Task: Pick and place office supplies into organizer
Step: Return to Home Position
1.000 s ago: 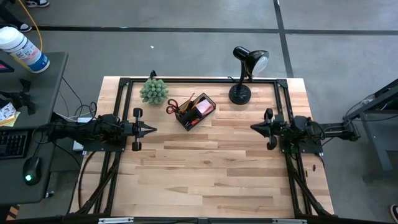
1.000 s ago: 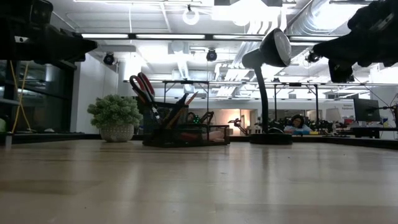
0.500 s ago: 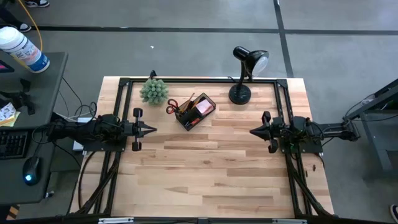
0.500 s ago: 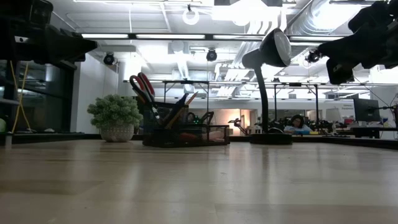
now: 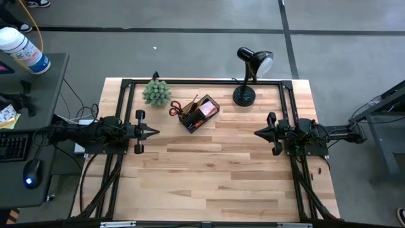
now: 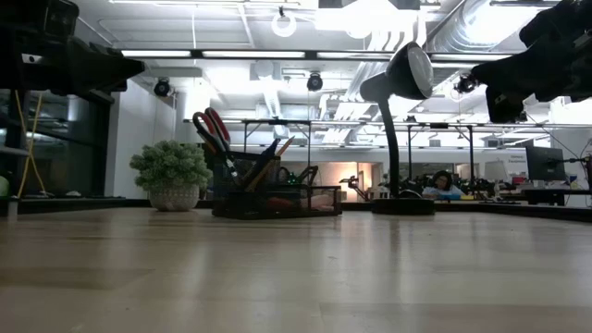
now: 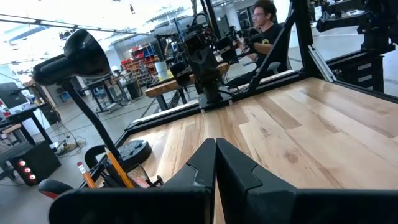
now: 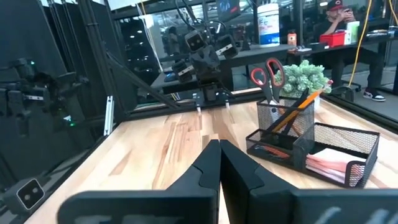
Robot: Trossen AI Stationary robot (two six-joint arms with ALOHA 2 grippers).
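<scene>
The black mesh organizer [image 5: 198,114] stands at the table's far middle. Red-handled scissors [image 5: 175,109], orange pencils [image 8: 292,112] and dark pens stand in its tall cup, handles up. A pink sticky-note pad [image 5: 207,109] lies in its low tray [image 8: 336,155]. My left gripper [image 5: 155,132] hovers shut at the table's left edge, pointing level toward the right. My right gripper [image 5: 257,132] hovers shut at the right edge, pointing level toward the left. Both are above the table, nearer than the organizer, with nothing between their fingers [image 7: 215,149] [image 8: 219,149].
A black desk lamp [image 5: 252,63] stands on its round base [image 5: 243,96] at the far right of the organizer. A small green plant [image 5: 156,92] sits at the organizer's far left. A black frame [image 5: 202,82] runs along the table's far edge. Bare wood [image 5: 209,171] fills the middle and near part.
My right gripper has swung its tip a little toward the table's near edge without leaving its place, and it stays shut. The organizer and its contents have not moved.
</scene>
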